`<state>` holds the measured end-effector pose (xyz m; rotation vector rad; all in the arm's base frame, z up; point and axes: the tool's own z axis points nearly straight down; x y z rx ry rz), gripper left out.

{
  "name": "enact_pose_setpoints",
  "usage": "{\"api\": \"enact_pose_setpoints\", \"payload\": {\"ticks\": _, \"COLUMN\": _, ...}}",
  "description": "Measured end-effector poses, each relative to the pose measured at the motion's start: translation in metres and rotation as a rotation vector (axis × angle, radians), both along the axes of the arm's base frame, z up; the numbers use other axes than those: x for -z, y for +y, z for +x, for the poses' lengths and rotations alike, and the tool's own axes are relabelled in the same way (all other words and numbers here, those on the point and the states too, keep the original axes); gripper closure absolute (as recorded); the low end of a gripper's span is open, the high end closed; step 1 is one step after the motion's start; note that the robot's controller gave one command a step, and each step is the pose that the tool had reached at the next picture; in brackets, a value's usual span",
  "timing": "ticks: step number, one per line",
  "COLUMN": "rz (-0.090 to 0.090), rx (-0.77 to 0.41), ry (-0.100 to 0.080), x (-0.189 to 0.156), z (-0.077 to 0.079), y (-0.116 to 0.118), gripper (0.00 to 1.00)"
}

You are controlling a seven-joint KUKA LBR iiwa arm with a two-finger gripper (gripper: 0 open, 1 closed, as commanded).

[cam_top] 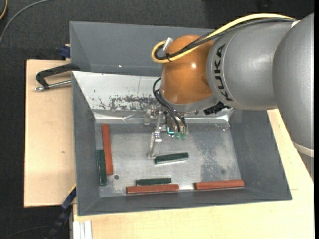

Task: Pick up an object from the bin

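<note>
Gripper [153, 151] is hung over the grey metal bin [219, 148] centre, tip just beside a dark green flat bar [171, 158].
Jaw state cannot be told from above.

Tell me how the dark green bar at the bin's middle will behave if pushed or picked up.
The dark green bar looks straight and sharp-edged, so probably stiff. Flat-sided, it should slide, not roll. Slim, so likely light.
</note>
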<state>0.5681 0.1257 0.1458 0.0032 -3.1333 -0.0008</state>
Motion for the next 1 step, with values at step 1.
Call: {"api": "enact_pose_setpoints", "payload": {"ticks": 1, "rz": 0.0, "rx": -0.165, "ry": -0.003, "x": 0.0632, "z": -0.0377, "y": -0.0381, "gripper": 0.0}}
